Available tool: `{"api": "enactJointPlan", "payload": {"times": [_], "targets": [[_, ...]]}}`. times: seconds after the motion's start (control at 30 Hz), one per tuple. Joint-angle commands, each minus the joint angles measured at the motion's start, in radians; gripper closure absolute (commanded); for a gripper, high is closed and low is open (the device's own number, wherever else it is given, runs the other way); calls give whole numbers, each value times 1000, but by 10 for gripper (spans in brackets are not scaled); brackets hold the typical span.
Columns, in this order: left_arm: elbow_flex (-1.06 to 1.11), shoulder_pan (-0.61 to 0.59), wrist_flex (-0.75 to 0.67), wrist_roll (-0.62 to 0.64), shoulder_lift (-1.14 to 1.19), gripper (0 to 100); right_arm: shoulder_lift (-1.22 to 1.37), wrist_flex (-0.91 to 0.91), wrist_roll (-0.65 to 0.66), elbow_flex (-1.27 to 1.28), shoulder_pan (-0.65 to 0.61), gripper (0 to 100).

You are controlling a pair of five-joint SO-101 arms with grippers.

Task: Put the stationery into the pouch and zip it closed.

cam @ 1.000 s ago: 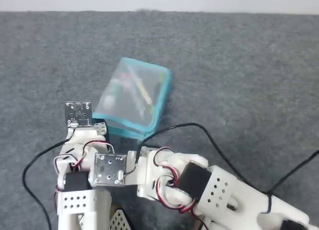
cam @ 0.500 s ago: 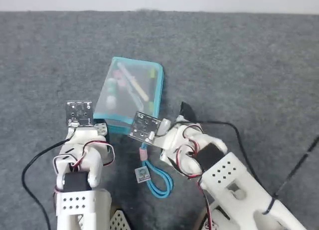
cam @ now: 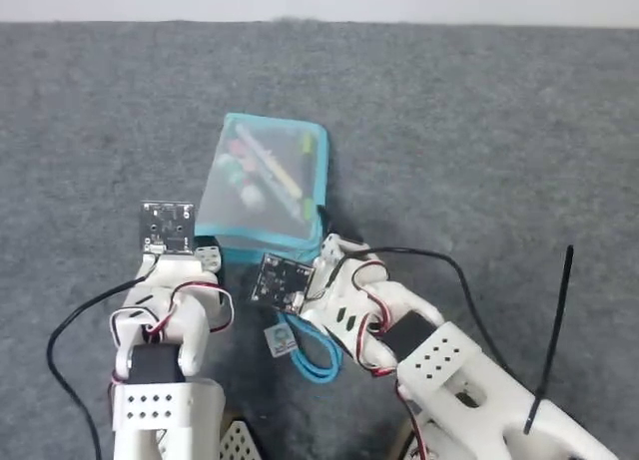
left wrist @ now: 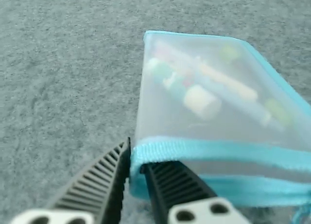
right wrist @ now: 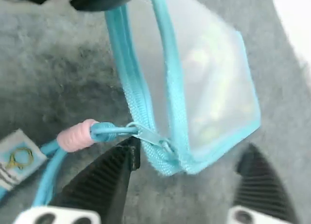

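Grey carpet (cam: pixel 499 131) beneath turquoise-edged pouch (cam: pixel 265 186)

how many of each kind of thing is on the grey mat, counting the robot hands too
pouch: 1
cord loop: 1
pink bead: 1
tag: 1
hands: 2, left hand and right hand
total: 6; stationery inside too blurred to count

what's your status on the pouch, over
Left gripper shut on pouch corner. Right gripper open, astride the zip slider. Stationery inside, zip looks closed. Pull cord loose on the mat beside it.
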Motion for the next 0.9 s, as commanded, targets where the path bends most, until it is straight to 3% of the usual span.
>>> {"api": "enactJointPlan", "payload": {"times": [0.0,0.47,0.73,0.87], "targets": [[-71,17,0,-8,-9,989,-19,-44,103,-3,-13,779],[-71,15,2,-8,-9,989,300,-59,195,-120,42,779],[-71,17,14,-8,-9,989,398,-232,195,-138,94,788],[-71,23,14,-8,-9,989,389,-237,195,-138,90,902]]}}
